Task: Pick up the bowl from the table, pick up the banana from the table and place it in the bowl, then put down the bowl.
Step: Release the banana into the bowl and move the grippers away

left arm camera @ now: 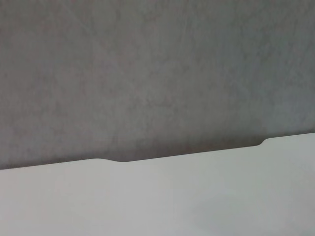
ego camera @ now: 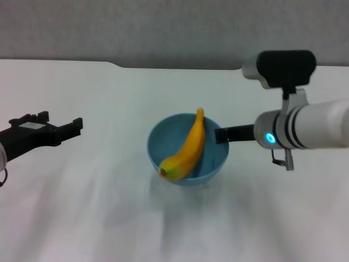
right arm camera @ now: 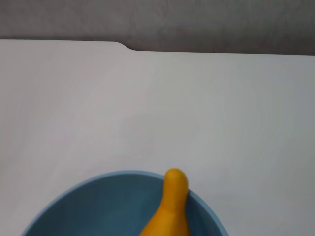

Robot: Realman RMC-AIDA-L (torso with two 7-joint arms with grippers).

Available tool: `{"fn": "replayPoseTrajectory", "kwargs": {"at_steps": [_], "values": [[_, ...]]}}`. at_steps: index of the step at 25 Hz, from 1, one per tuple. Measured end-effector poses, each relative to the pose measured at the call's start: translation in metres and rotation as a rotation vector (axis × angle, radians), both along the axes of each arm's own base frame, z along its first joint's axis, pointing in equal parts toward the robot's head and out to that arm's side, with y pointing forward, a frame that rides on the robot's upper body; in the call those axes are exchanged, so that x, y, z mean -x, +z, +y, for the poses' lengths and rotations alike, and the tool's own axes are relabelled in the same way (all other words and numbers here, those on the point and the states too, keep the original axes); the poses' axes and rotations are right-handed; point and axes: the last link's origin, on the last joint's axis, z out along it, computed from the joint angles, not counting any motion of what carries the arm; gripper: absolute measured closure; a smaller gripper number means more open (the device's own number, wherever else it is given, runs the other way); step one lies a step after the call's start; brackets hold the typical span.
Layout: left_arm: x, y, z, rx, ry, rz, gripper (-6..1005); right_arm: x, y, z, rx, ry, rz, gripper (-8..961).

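The light-blue bowl [ego camera: 188, 148] is held up above the middle of the white table [ego camera: 82, 207], with the yellow banana [ego camera: 187, 150] lying inside it, stem tip leaning on the far rim. My right gripper [ego camera: 220, 134] reaches in from the right and is closed on the bowl's right rim. The right wrist view shows the bowl's rim [right arm camera: 98, 184] and the banana's tip [right arm camera: 174, 196] close below the camera. My left gripper [ego camera: 65, 124] is open and empty, well to the left of the bowl and apart from it.
The table's far edge has a shallow notch [ego camera: 125, 65] against a grey wall [ego camera: 163, 27]. The left wrist view shows only the table edge [left arm camera: 197, 196] and the wall [left arm camera: 147, 73].
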Motion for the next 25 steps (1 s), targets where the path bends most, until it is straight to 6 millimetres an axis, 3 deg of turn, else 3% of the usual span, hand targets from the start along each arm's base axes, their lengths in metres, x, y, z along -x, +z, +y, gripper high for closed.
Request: {"fn": "replayPoseTrajectory", "kwargs": {"at_steps": [5,14,25], "values": [[-0.001,-0.003,0.002,0.007,-0.003,0.000,101,0.000,-0.008,0.004,0.028,-0.023,-0.015,915],[0.001,-0.001,0.002,-0.002,0.007,-0.006,102,-0.003,-0.025,-0.006,0.053,0.004,-0.021,915],[0.003,-0.001,0.001,-0.003,0.012,-0.008,102,-0.019,-0.029,-0.013,0.032,0.013,-0.026,914]]}}
